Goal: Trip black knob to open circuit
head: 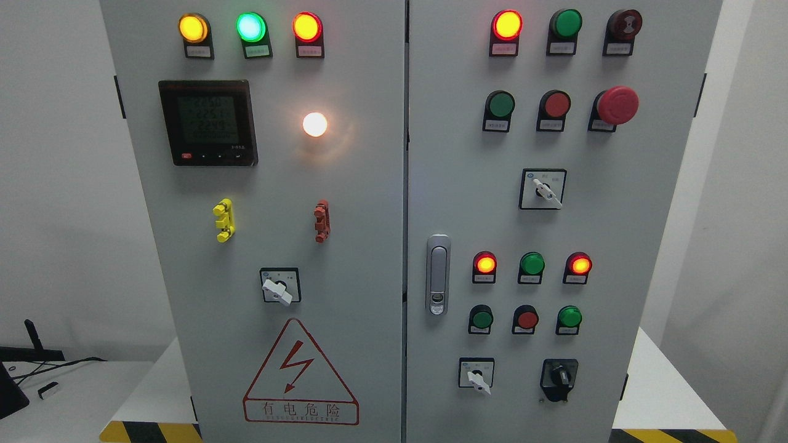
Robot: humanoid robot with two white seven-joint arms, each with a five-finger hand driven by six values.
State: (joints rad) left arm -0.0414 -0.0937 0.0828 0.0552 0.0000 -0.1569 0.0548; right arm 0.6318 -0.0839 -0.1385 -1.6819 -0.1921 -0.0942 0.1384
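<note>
Nearest me, low on the cabinet's right door (615, 277), sits the black knob (559, 374), small, rigid, likely stiff-turning, best pinched across its ridge; neither my hand shows, so their state is unknown.

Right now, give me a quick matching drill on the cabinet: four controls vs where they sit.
Things:
1. black knob
2. red mushroom button
3. meter display
4. door latch

Places:
A. left door, upper part, under the top lamps
B. right door, bottom right
C. right door, left edge, mid-height
D. right door, upper right, second row

Pairs: 1-B, 2-D, 3-A, 4-C
No robot hand shows in the head view.
</note>
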